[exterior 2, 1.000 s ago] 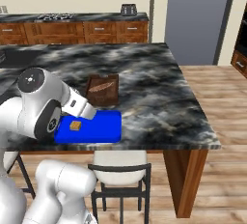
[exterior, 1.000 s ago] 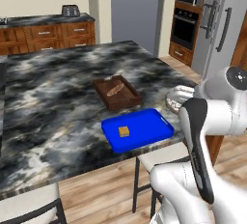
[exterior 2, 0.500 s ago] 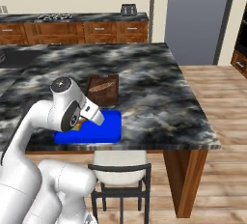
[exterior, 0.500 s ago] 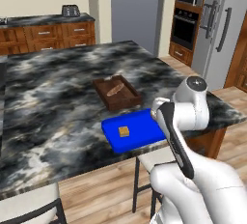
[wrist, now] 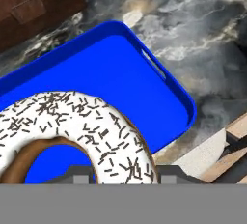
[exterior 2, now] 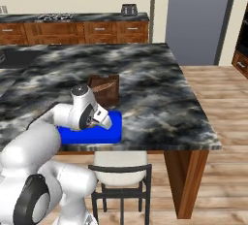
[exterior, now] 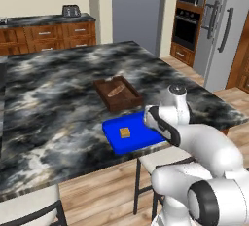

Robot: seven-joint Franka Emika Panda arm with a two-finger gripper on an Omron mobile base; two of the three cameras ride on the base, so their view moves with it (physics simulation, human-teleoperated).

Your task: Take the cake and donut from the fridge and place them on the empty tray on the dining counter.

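With our tool [wrist: 123,172] clamped on the donut [wrist: 72,126] above the tray [wrist: 144,92] at the worktop's [exterior: 58,88] near edge, we judged an off-centre release could drop it onto the cake [exterior: 125,132].

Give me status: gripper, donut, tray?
Gripper shut on donut, above blue tray. Cake already on tray. Brown wooden tray beside it, not in the way.
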